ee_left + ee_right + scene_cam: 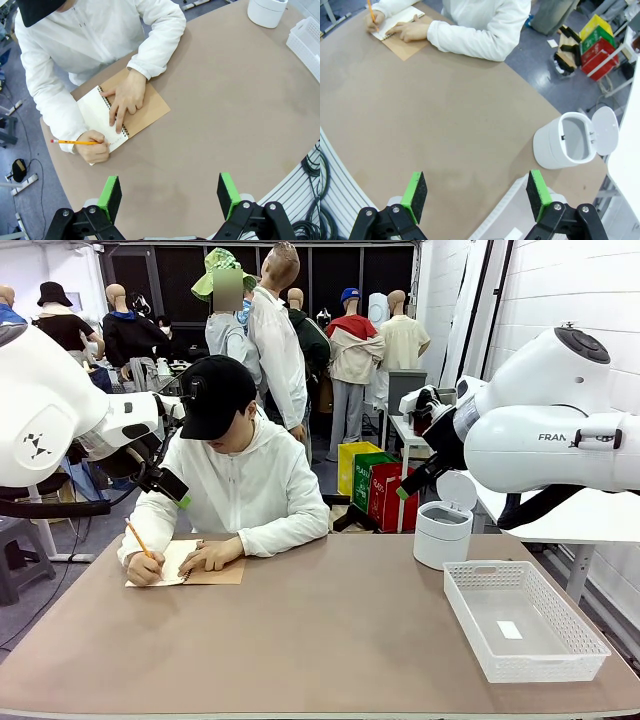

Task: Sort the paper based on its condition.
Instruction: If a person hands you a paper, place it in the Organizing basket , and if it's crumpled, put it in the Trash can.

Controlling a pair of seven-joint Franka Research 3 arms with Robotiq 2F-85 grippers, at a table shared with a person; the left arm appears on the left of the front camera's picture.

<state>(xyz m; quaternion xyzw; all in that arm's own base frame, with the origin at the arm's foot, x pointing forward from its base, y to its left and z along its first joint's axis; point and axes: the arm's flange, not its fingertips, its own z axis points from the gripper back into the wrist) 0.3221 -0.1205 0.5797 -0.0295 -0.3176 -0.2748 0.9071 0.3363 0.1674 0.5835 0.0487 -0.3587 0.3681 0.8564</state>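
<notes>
The paper as loose sheets is out of view. A person at the far left of the table (320,640) writes with an orange pencil (138,538) on a cream page of a spiral notebook (185,565) with a brown cover. One hand presses the notebook (97,107) flat while the other holds the pencil (72,142). My left gripper (170,192) hangs open high above the table, beside the person's shoulder (175,490). My right gripper (477,192) is open too, raised over the table's right side (415,480). Neither holds anything.
A white bin (442,530) with its lid flipped up stands at the far right (565,142). A white plastic basket (530,665) sits at the near right, holding a small white slip. Coloured crates (380,485) stand on the floor behind the table.
</notes>
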